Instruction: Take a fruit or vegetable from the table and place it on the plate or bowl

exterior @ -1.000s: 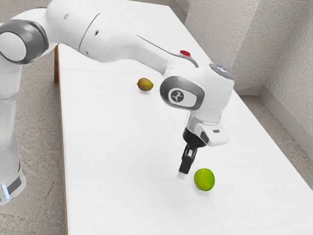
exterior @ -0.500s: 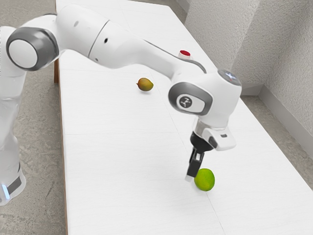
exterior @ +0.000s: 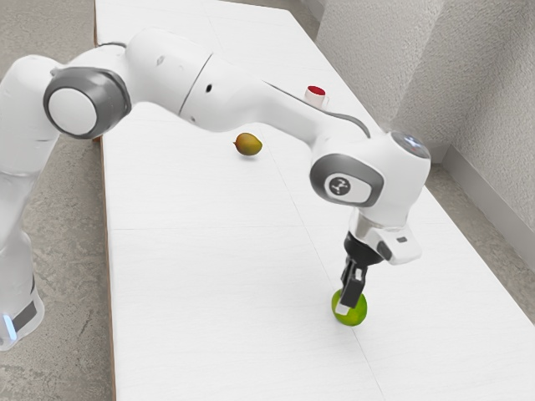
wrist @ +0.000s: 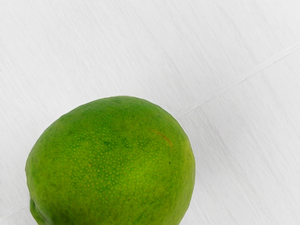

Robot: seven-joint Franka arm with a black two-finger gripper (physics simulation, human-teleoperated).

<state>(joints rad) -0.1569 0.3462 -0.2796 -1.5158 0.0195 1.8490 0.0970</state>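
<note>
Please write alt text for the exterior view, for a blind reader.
A white robot arm reaches across a white table, its black claw right at a green lime. A small brownish fruit lies farther back on the table.

No readable words, numbers or brand names anywhere. Only mark is a small round dark grey emblem (exterior: 340, 185) with an angular Z-like glyph, on the arm's grey wrist joint cap (exterior: 364, 172), at 12 o'clock from the lime (exterior: 359, 314).
</note>
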